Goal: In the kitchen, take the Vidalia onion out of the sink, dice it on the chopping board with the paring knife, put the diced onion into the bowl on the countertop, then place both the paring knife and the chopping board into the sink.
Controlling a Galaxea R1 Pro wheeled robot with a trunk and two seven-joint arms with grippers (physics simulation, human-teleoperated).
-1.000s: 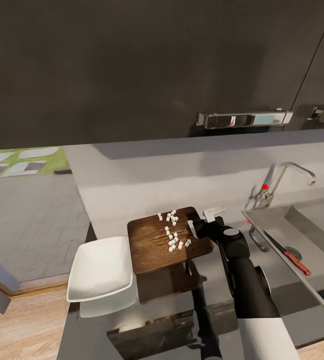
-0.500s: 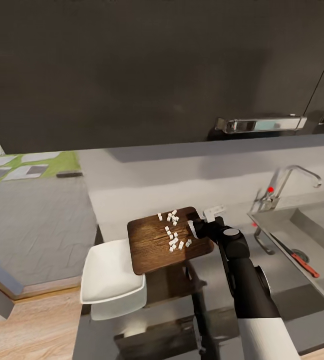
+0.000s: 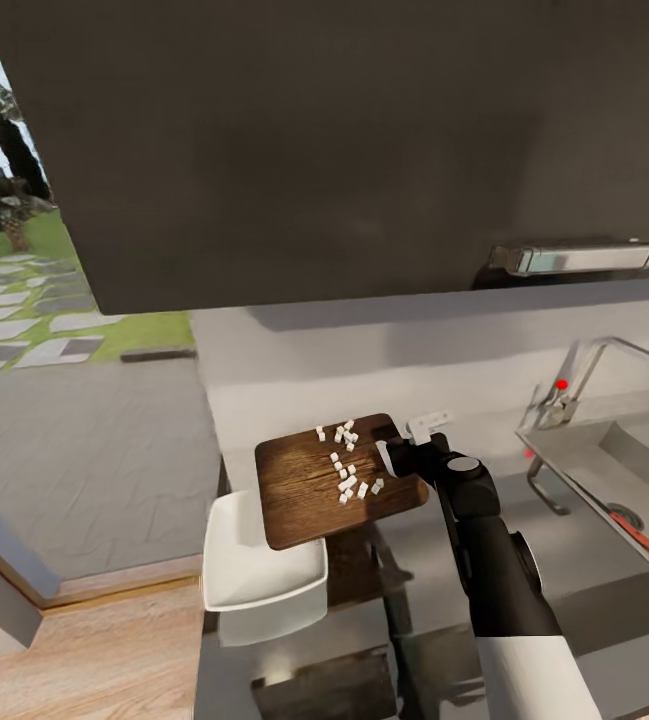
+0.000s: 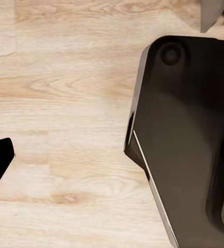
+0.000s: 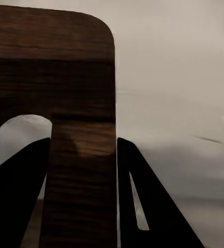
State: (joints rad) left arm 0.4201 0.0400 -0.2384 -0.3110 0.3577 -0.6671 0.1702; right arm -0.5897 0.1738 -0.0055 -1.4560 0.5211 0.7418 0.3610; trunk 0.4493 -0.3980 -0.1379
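Right claw (image 3: 400,452) grasping chopping board (image 3: 309,487), onion dice (image 3: 346,462) on top, above bowl (image 3: 260,560)

**Wood, steel and gloss**

The board (image 3: 309,480) showed dark, grainy wood with a satin face, and the grain read clearly up close on its handle end (image 5: 80,103). The bowl (image 3: 254,575) looked smooth white ceramic. The countertop (image 3: 584,610) was glossy grey, mirroring the arm. The sink (image 3: 604,465) was brushed steel, the tap (image 3: 604,360) polished chrome. The cabinet (image 3: 364,150) was dark and faintly glossy, with a shiny metal handle (image 3: 576,257). The floor (image 4: 60,103) was pale matt wood.
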